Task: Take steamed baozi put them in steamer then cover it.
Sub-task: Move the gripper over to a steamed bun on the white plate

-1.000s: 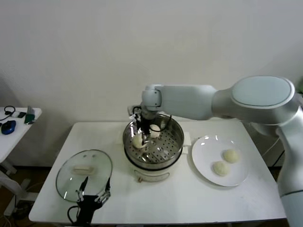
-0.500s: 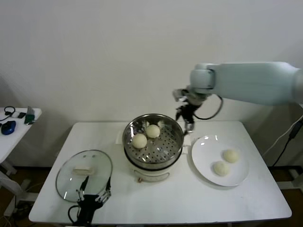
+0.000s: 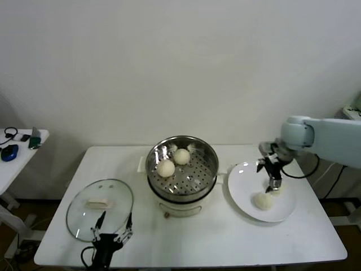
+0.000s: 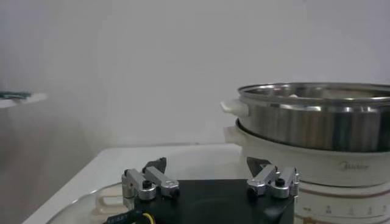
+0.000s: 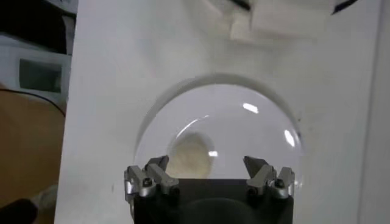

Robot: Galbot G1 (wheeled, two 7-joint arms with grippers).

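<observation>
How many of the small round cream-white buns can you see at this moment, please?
4: two small round cream-white buns lie in the shiny stainless-steel steamer basket; two sit on the flat white plate, one partly hidden behind the right claw.

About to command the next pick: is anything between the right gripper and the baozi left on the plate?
Nothing visible. The right gripper, open, hangs directly over the plate, just above the far baozi. The near baozi lies beside it, uncovered. The steamer sits off to the gripper's left.
</observation>
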